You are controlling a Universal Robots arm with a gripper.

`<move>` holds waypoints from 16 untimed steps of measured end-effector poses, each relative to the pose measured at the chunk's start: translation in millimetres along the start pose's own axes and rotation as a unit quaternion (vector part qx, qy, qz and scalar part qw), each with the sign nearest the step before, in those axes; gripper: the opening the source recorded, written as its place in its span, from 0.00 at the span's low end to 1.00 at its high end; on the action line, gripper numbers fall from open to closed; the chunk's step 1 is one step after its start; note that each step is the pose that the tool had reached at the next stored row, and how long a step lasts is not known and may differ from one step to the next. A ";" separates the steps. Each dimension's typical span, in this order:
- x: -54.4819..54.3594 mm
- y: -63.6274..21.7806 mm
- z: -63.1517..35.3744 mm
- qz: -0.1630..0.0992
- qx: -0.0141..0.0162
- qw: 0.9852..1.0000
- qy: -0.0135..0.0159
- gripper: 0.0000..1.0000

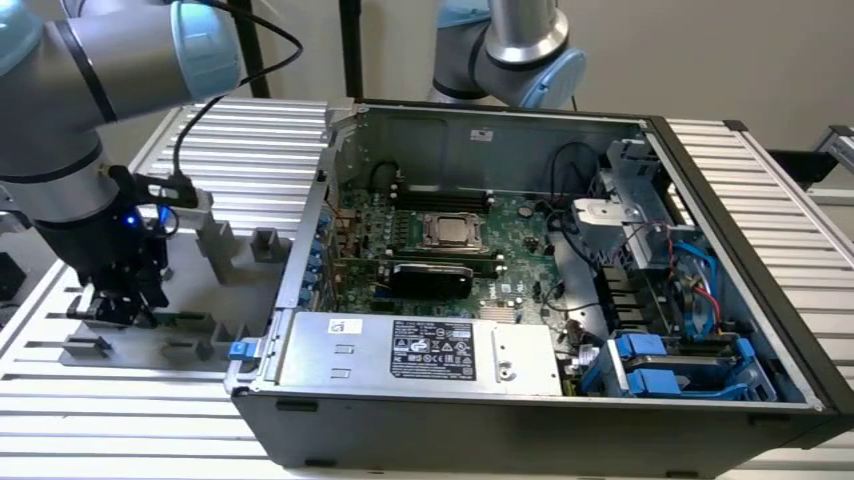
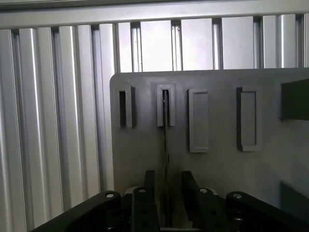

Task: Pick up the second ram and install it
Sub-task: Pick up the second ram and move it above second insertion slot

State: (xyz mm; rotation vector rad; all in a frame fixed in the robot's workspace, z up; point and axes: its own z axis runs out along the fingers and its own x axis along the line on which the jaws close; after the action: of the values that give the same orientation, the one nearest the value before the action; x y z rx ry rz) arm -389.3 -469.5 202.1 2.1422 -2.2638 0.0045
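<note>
Grey holder plate [image 2: 222, 179] carries the second ram [image 2: 165, 142], end effector [image 2: 168, 176] spread astride it.

Ram [image 2: 165, 145] on edge in the holder [image 2: 140, 159]
We see a thin green stick standing on its long edge, one end seated in a slot of the grey holder.

The holder plate [image 2: 140, 154] lies on the slatted table [image 2: 48, 121], with the open computer case [image 1: 534, 440] just beside the plate on the exterior view's right. On the plate the second ram [image 2: 165, 140] stands on edge in one slotted holder block [image 2: 160, 108] of a row of four. The gripper [image 2: 165, 175] hangs over the plate, its fingers [image 2: 149, 186] parted to either side of the ram.
</note>
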 end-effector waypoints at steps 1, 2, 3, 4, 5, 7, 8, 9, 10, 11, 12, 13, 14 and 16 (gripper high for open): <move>0.1 0.3 0.3 0.000 0.000 1.000 0.000 1.00; 0.1 0.5 0.3 -0.001 0.000 1.000 0.000 1.00; 0.1 0.7 0.4 -0.002 0.000 1.000 0.000 1.00; 0.1 0.8 0.5 -0.003 0.000 1.000 0.000 1.00; 0.1 1.0 0.7 -0.005 0.000 1.000 0.000 1.00; 0.1 1.4 1.1 -0.011 0.000 1.000 0.000 1.00; 0.1 1.4 1.1 -0.015 0.000 1.000 0.000 1.00; 0.1 1.5 1.3 -0.016 0.000 1.000 0.000 1.00; 0.1 1.5 1.7 -0.016 0.000 1.000 0.000 1.00; 0.1 1.5 1.8 -0.016 0.000 1.000 0.000 1.00; 0.1 1.4 2.0 -0.016 0.000 1.000 0.000 1.00; 0.1 1.5 2.1 -0.016 0.000 1.000 0.000 1.00; 0.1 1.5 2.1 -0.016 0.000 1.000 0.000 1.00; 0.1 1.4 2.1 -0.016 0.000 1.000 0.000 1.00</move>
State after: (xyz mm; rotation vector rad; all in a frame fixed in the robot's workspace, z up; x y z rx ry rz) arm -390.8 -469.5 200.0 2.1788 -2.2284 0.0051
